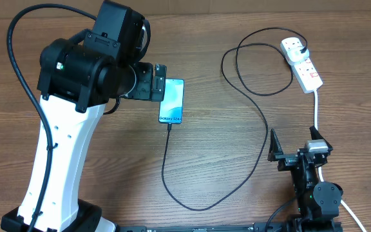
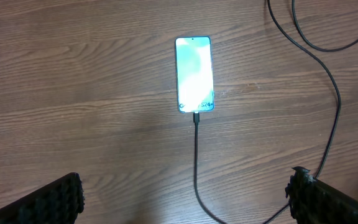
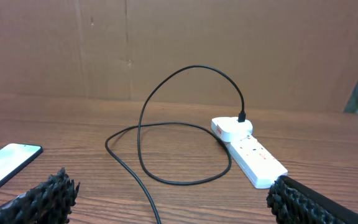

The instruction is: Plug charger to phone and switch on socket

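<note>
The phone (image 1: pixel 171 101) lies flat on the wooden table with its blue-teal screen lit, also seen in the left wrist view as the phone (image 2: pixel 194 74). The charger's black connector (image 2: pixel 196 117) sits in the phone's lower end. Its thin black cable (image 1: pixel 172 174) loops right and up to the white plug adapter (image 1: pixel 293 45), which is seated in the socket (image 1: pixel 308 72). My left gripper (image 1: pixel 158 82) hovers open above the table beside the phone's upper left. My right gripper (image 1: pixel 296 145) is open near the front right, facing the socket (image 3: pixel 253 155), with nothing between its fingers (image 3: pixel 45 198).
The socket's thick white cord (image 1: pixel 317 109) runs down toward my right arm's base. Loose loops of the black cable (image 3: pixel 166 155) lie on the table to the left of the socket. A brown cardboard wall (image 3: pixel 179 50) stands behind the table.
</note>
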Action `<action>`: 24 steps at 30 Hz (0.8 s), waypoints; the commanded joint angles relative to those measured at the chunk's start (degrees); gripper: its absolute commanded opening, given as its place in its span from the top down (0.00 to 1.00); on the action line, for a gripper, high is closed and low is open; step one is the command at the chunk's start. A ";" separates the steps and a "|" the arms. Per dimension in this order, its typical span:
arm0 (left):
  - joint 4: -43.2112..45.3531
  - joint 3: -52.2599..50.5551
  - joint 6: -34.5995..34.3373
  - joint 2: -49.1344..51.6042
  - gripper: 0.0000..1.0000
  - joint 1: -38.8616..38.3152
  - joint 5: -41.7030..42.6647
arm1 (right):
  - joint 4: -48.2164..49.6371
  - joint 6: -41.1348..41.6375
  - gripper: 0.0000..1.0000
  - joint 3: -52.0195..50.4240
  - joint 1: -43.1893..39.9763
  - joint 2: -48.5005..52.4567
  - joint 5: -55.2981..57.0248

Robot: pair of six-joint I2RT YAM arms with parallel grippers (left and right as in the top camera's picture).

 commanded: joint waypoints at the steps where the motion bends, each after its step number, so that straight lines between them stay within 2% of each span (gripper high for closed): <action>1: -0.13 -0.04 -0.44 0.24 0.00 0.00 -0.90 | 0.33 0.35 0.00 -0.59 -0.15 -0.57 -0.04; 5: 0.00 -0.02 -0.37 0.22 0.00 0.00 -0.57 | 0.33 0.35 0.00 -0.59 -0.15 -0.57 -0.04; 12: -0.09 -0.04 -7.23 -1.75 0.00 0.00 2.14 | 0.33 0.35 0.00 -0.59 -0.15 -0.57 -0.04; 24: 0.04 -0.04 -4.28 -6.56 0.00 0.02 1.81 | 0.33 0.35 0.00 -0.59 -0.15 -0.57 -0.02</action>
